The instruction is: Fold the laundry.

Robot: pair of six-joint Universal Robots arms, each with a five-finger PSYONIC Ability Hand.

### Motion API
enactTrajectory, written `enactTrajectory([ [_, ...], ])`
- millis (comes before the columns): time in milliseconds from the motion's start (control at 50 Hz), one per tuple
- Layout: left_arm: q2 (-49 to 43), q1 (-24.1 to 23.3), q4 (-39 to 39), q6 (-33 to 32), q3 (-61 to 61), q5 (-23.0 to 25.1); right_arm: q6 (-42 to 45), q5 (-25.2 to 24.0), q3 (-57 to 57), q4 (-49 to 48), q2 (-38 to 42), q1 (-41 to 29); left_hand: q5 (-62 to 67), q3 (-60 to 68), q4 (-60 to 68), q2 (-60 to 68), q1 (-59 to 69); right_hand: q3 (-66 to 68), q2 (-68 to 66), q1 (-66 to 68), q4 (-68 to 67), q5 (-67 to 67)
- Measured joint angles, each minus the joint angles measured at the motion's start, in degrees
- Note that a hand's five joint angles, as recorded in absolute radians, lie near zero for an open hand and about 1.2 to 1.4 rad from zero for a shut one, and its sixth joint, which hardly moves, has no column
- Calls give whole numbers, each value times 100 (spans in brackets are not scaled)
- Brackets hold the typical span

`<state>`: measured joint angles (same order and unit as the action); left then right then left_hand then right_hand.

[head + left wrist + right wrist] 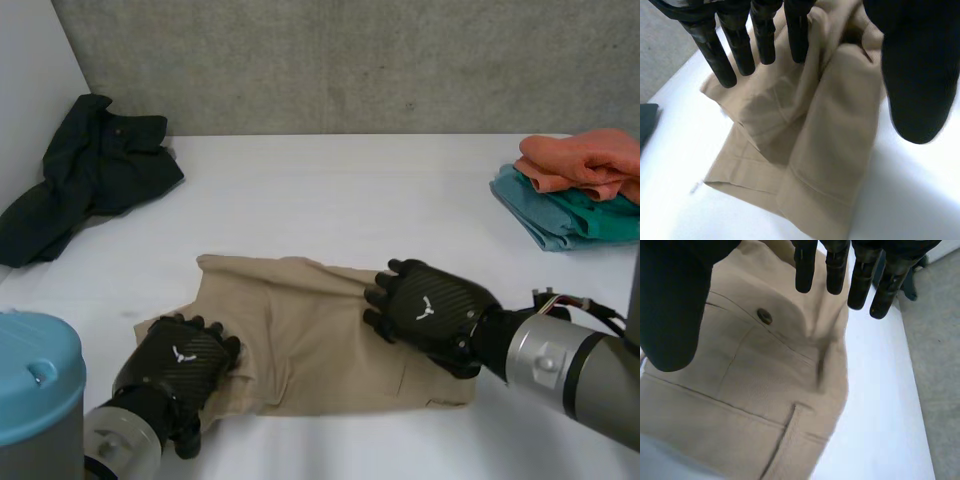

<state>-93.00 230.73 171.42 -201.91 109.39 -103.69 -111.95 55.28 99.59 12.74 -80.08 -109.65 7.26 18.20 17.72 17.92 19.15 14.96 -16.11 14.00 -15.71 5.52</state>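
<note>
Left hand [180, 360] is down on the beige shorts [310, 340]: we see it planted on their left end, palm over the cloth. From its wrist camera the fingers [722, 55] run straight out over a rumpled fold of the shorts [830, 150], with the thumb [920, 75] spread wide to the side. It is released, with nothing pinched.

Over to the right hand [428, 308]: it lies on the right part of the shorts, up by their far edge, fingertips pointing toward the middle. Its own camera gives us straight fingers [805, 270] above the fabric and the thumb [675, 300] well apart from them, so it is relaxed, no grasp there either. Under that palm we spot a pocket seam and a small dark button [764, 316].

The shorts lie spread on the white table [330, 200], wrinkled between the two hands.

Well to the left of the shorts and farther back, a dark garment [90, 170] lies crumpled. Well to their right and farther back, a folded orange cloth [585, 160] sits on a folded teal cloth [560, 215]. Both heaps are clear of the shorts.
</note>
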Motion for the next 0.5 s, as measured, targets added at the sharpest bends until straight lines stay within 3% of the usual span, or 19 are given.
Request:
enactTrajectory([
  [80,106,291,198,5,-400,29,-1386,33,-251,-295,-157,141,-9,0,0,-5,0,-273,327,-242,227,-154],
  [140,138,658,532,7,-762,122,-3114,107,-573,-590,-255,271,-9,0,0,-5,0,-275,343,-242,227,-160],
  [160,121,828,697,7,-916,209,-3923,156,-734,-686,-282,341,-9,0,0,-5,0,-275,343,-242,227,-160],
  [260,-253,1252,1122,0,-1394,695,-5791,338,-1190,-741,-233,518,-9,0,0,-5,0,-275,343,-242,227,-160],
  [360,-910,1441,1227,-7,-1926,1150,-6217,651,-1581,-512,154,558,-9,0,0,-5,0,-276,343,-242,227,-160],
  [500,-2117,1728,629,-120,-2925,1420,-5779,1584,-2320,365,1148,439,-9,0,0,-5,0,-275,343,-242,227,-160],
])
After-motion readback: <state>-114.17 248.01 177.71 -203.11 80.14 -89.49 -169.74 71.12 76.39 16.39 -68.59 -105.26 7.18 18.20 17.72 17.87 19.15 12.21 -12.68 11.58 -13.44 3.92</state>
